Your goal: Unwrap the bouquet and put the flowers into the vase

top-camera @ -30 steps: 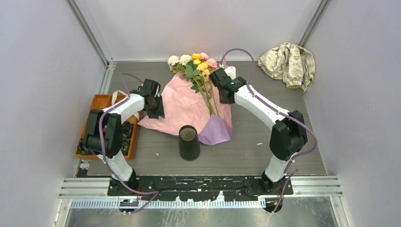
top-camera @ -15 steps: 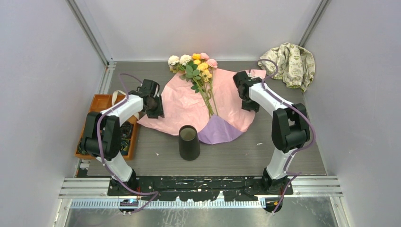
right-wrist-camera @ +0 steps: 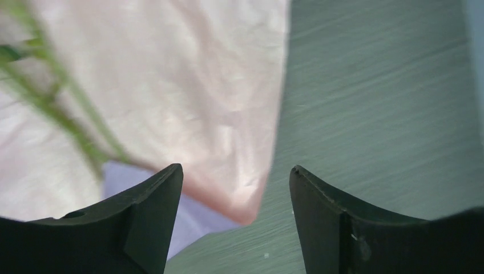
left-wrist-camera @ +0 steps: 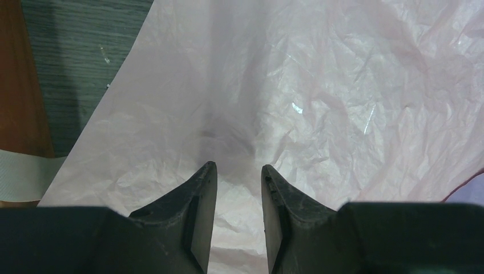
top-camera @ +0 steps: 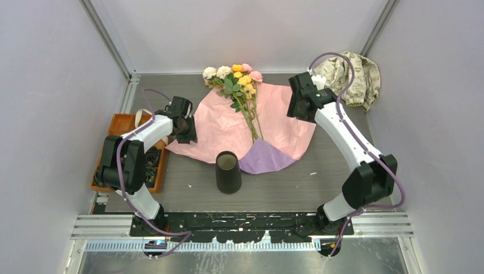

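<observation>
1. orange tray (top-camera: pixel 118 121): lying at the left edge of the worktop (top-camera: pixel 319 177).
2. left end effector (left-wrist-camera: pixel 238 171): fingers standing partly apart, gripping nothing, poised at the left edge of the pink wrapping paper (top-camera: pixel 214 128).
3. flowers (top-camera: pixel 242 85): lying on the spread paper, blooms pointing toward the far wall.
4. vase (top-camera: pixel 228 174): standing upright just in front of the paper.
5. right end effector (right-wrist-camera: pixel 235 167): gaping wide, holding nothing, hanging over the paper's right edge.
6. beige cloth (top-camera: pixel 359 77): lying crumpled in the far right corner, its print being too small to read.

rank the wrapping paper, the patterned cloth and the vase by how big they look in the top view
1. wrapping paper, by far the largest
2. patterned cloth
3. vase
</observation>
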Available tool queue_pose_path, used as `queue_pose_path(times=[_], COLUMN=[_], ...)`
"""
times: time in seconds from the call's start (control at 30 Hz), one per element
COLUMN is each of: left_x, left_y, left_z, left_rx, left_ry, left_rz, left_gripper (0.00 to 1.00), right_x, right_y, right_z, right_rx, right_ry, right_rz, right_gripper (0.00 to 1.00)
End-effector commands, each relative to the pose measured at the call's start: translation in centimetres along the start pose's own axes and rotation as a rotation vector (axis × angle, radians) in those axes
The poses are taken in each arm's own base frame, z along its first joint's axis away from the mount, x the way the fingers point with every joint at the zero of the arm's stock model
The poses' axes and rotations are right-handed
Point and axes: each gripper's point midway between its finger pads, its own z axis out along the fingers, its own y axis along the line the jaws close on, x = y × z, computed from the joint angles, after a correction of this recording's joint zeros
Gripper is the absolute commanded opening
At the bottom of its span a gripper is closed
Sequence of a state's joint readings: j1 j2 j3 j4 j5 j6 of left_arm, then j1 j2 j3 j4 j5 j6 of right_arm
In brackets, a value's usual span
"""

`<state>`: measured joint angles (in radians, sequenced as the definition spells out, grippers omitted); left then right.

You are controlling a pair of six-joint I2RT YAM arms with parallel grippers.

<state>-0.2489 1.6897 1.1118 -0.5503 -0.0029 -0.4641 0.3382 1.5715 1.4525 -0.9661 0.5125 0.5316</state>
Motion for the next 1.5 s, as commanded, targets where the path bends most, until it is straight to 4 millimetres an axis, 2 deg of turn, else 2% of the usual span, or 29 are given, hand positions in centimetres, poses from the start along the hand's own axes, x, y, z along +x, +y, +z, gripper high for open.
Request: queue_pose_path(times=[0.0, 0.03, 0.07, 0.13, 0.2, 0.3, 0.43, 0.57, 0.73, 0.83, 0.93, 1.03, 1.13, 1.27, 1.37, 1.47], left_x=[-2.2, -2.5, -2.7, -3.1, -3.4, -3.5, -3.1, -2.6, -2.0, -1.9, -1.9, -1.8, -1.9, -1.8, -1.7, -1.8], left_y=[-1.3, -1.7, -2.1, -2.9, -3.6, -4.0, -3.8, -3.6, -3.3, -3.2, -3.3, -3.3, -3.0, -2.7, -2.6, -2.8], left_z=[-2.6, -3.3, -4.1, -5.9, -7.7, -10.1, -11.6, -12.0, -12.5, -12.7, -13.0, -13.4, -13.8, -14.2, -14.4, -14.4], left_rx=[0.033, 0.046, 0.063, 0.091, 0.113, 0.137, 0.146, 0.148, 0.148, 0.154, 0.159, 0.161, 0.153, 0.145, 0.146, 0.155], left_ry=[-0.095, -0.11, -0.124, -0.155, -0.185, -0.222, -0.234, -0.235, -0.24, -0.246, -0.253, -0.256, -0.274, -0.283, -0.291, -0.29], left_rz=[-0.012, -0.013, -0.013, -0.007, 0.001, 0.008, -0.004, -0.008, -0.009, -0.012, -0.013, -0.009, -0.007, -0.003, -0.004, -0.005], left_gripper=[0.35, 0.35, 0.35, 0.35, 0.35, 0.36, 0.37, 0.37, 0.36, 0.37, 0.36, 0.36, 0.37, 0.37, 0.37, 0.37], right_x=[1.1, 2.4, 5.0, 8.0, 10.2, 11.9, 12.6, 12.5, 10.7, 9.3, 8.9, 9.3, 10.6, 11.9, 12.5, 13.2], right_y=[6.4, 7.9, 10.0, 12.4, 13.7, 14.5, 14.9, 14.3, 12.9, 11.1, 9.9, 9.7, 10.5, 11.8, 11.8, 11.6], right_z=[-3.4, -3.0, -2.6, -2.1, -1.5, -0.7, -0.2, 0.3, 0.1, 1.8, 3.7, 5.2, 5.7, 4.3, 3.4, 3.4], right_rx=[-0.353, -0.419, -0.514, -0.624, -0.69, -0.729, -0.753, -0.725, -0.673, -0.553, -0.499, -0.489, -0.529, -0.644, -0.681, -0.688], right_ry=[0.085, 0.143, 0.247, 0.37, 0.443, 0.496, 0.507, 0.476, 0.378, 0.309, 0.3, 0.313, 0.369, 0.418, 0.434, 0.454], right_rz=[0.003, 0.009, 0.009, 0.04, 0.071, 0.093, 0.094, 0.056, 0.023, -0.009, 0.001, 0.004, -0.003, 0.033, 0.033, 0.022], right_gripper=[0.74, 0.73, 0.73, 0.69, 0.67, 0.61, 0.63, 0.64, 0.65, 0.66, 0.66, 0.66, 0.66, 0.66, 0.66, 0.66])
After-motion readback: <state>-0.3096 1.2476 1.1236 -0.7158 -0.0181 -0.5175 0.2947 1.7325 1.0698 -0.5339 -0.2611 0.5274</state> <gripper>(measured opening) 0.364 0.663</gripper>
